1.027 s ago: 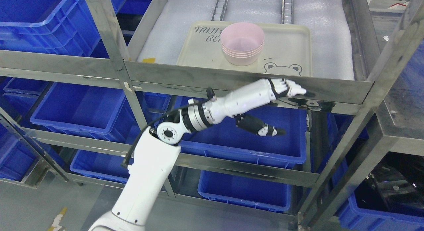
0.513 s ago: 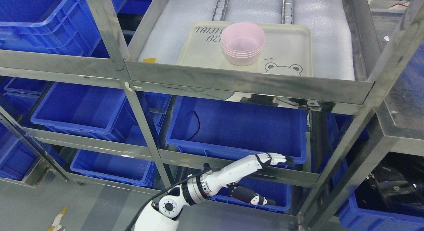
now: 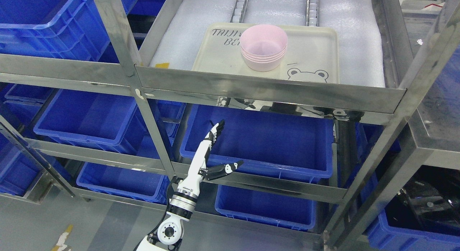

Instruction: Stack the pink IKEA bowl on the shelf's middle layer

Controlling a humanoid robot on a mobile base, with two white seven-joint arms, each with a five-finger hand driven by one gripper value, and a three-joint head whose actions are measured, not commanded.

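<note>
- Your left hand [image 3: 208, 155] is empty, with its fingers [image 3: 215, 131] straight and pointing up and the thumb splayed out to the right; it holds nothing.
- Its arm rises from the bottom edge, left of the middle, and the hand shows in front of the blue bin [image 3: 266, 143] on the level below the tray.
- You can see the fingertips against the inside of that bin, toward its left, just below the metal rail [image 3: 269, 87] that fronts the shelf above.
- Your right arm does not show anywhere.
- Look up past the rail and you find the pink bowl stack [image 3: 263, 47], several bowls nested into one another, upright and open side up.
- The stack sits on a cream tray [image 3: 316, 53], toward its middle and a little to the back, beside handwritten lettering at the tray's far left and behind a bear face drawn at its near right.
- The tray lies on white foam padding [image 3: 354, 31] that covers the shelf.
- To your left and lower down, more blue bins [image 3: 86, 118] fill the neighbouring rack.
</note>
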